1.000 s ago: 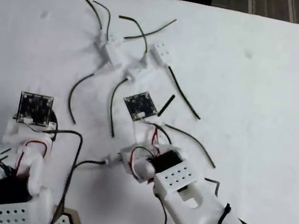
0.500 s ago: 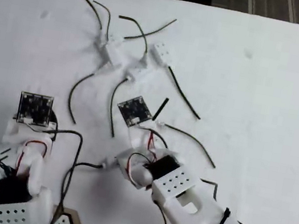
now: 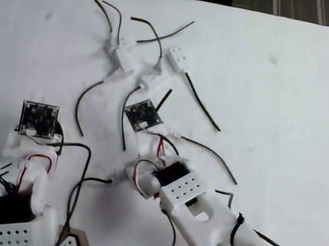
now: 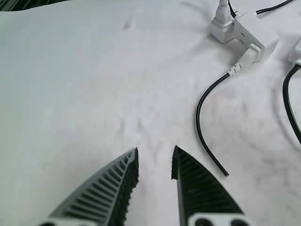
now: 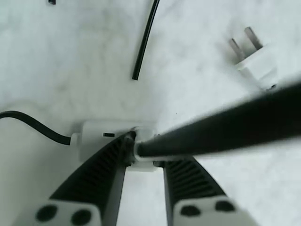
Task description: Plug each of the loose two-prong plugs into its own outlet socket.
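Right gripper [image 5: 145, 151] is clamped on a white plug [image 5: 143, 165], its black cord [image 3: 164, 97] jutting free. It is likely gripped by the body with the prongs already in a white outlet block. A second plug [image 5: 256, 59] lies loose nearby. Left gripper [image 4: 154, 165], fingers slightly apart, hovers over the table [image 4: 70, 94].
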`<action>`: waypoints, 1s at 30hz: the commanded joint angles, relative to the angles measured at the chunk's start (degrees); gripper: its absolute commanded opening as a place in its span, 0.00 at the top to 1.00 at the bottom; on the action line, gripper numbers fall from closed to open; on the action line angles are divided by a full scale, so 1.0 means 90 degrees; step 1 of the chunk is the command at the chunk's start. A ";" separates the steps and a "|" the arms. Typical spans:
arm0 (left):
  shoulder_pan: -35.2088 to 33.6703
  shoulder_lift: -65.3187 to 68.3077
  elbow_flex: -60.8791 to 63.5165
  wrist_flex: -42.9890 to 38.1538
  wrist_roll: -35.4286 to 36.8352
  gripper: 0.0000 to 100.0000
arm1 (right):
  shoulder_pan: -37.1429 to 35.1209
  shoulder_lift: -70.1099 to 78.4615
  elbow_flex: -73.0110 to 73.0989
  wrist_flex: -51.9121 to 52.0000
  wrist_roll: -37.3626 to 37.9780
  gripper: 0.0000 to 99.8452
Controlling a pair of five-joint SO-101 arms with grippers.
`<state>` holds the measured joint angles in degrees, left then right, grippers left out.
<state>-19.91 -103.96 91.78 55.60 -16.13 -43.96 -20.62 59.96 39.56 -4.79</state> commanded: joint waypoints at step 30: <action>-0.0054 -0.0063 0.0088 -0.0186 -0.0381 0.86 | 0.1109 0.2955 -0.4816 -0.1079 0.1133 0.90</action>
<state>-19.91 -104.04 92.92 55.08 -19.12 -35.52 4.44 22.68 28.13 5.23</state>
